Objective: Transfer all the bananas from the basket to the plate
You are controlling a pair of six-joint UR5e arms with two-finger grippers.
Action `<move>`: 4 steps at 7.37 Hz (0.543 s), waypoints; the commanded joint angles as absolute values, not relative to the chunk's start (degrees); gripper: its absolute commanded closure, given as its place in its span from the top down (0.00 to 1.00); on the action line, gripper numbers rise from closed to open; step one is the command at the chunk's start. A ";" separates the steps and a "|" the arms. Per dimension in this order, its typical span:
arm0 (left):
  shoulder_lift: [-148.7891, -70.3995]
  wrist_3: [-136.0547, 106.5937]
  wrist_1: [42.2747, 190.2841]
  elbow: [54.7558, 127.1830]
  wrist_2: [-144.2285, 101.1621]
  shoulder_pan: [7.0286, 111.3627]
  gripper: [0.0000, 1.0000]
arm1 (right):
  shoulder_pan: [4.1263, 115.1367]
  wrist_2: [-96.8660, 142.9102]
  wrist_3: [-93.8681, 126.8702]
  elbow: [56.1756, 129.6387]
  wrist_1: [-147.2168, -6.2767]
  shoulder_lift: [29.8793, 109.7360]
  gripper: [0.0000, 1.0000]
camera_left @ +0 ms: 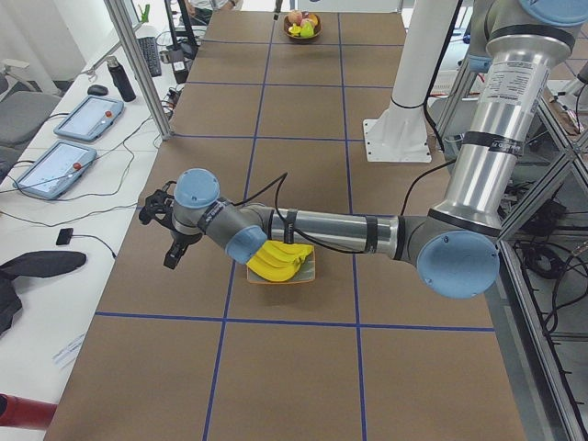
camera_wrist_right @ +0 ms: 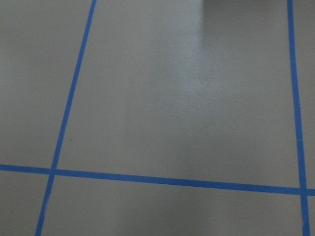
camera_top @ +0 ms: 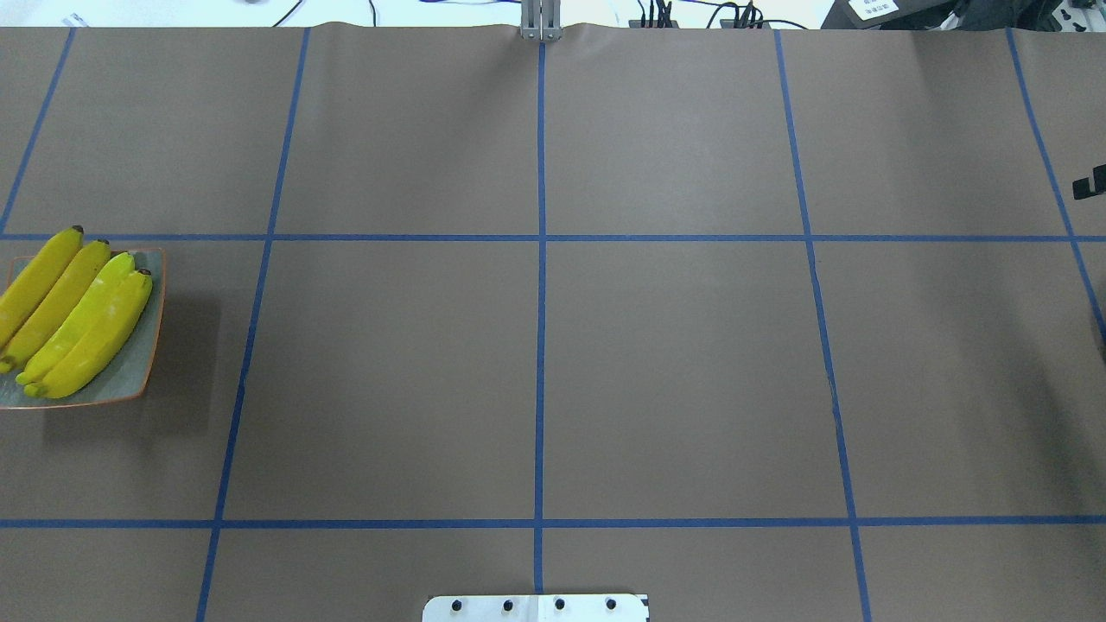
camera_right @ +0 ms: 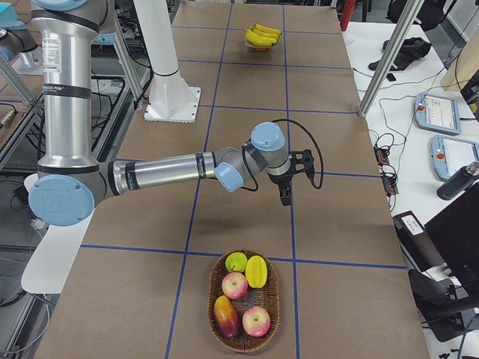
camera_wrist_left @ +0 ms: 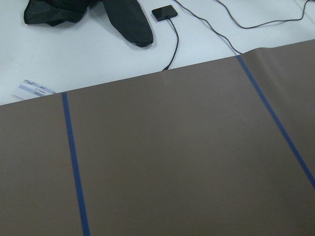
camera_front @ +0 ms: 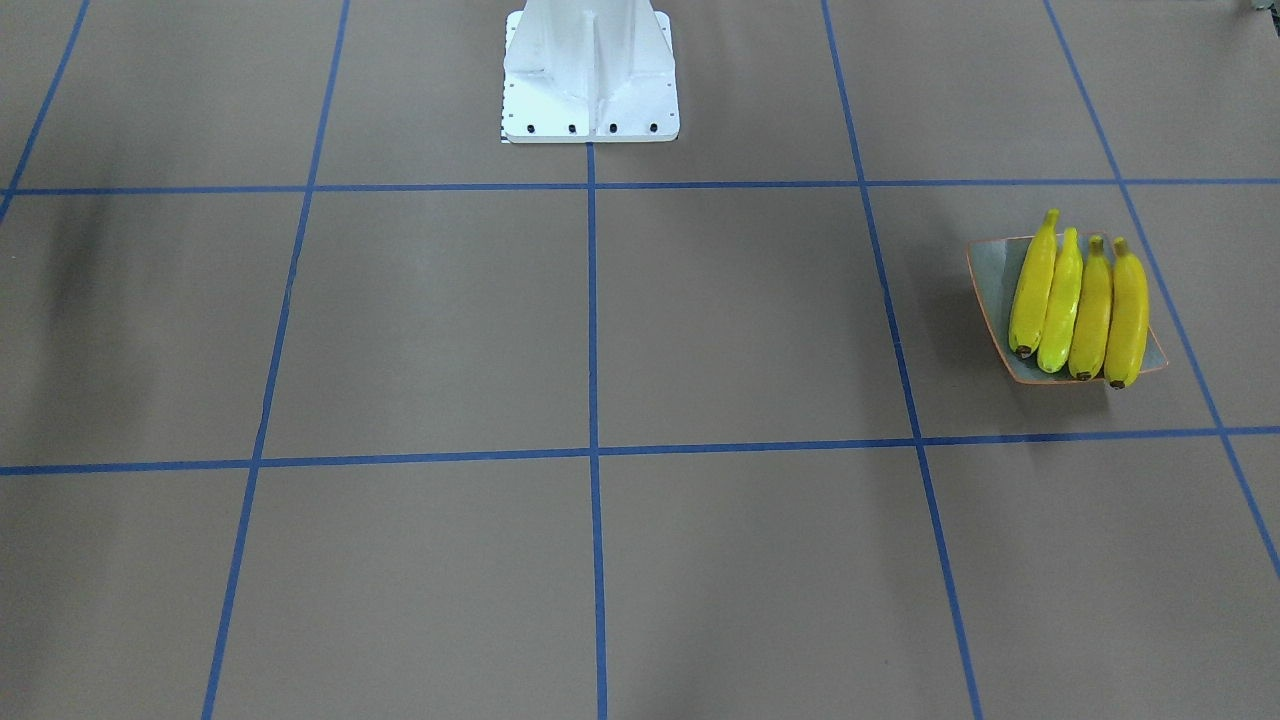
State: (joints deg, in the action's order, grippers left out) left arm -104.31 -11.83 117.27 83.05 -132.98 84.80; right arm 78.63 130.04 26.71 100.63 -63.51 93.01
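Over on the robot's left side, all four bananas (camera_front: 1078, 305) lie on the plate (camera_front: 993, 272), tips overhanging its rim, so the left arm (camera_left: 322, 225) stretched across nearby could knock one off if it swings low; both the left gripper (camera_left: 169, 241) and right gripper (camera_right: 287, 194) are open.

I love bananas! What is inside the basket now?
The basket holds a green fruit, a yellow fruit, two reddish apples and a red-orange fruit. The bananas lie on the plate instead. The basket's floor under the fruit is hidden.

Plate (camera_top: 143, 350) partly outside overhead view
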 commanded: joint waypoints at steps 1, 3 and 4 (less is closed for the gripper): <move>-102.85 -2.94 95.28 94.43 -132.80 85.16 0.99 | 82.25 130.52 15.60 99.93 -70.98 93.16 1.00; -97.68 1.04 88.87 98.69 -132.80 85.17 0.99 | 84.28 131.74 7.08 100.28 -79.49 92.55 1.00; -95.21 1.23 88.94 99.05 -132.98 85.08 0.99 | 84.81 131.83 5.29 100.81 -82.32 92.37 1.00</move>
State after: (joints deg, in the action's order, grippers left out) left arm -98.52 -0.01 90.46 97.62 -132.84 85.13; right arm 83.84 131.48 9.09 100.27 -77.75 92.69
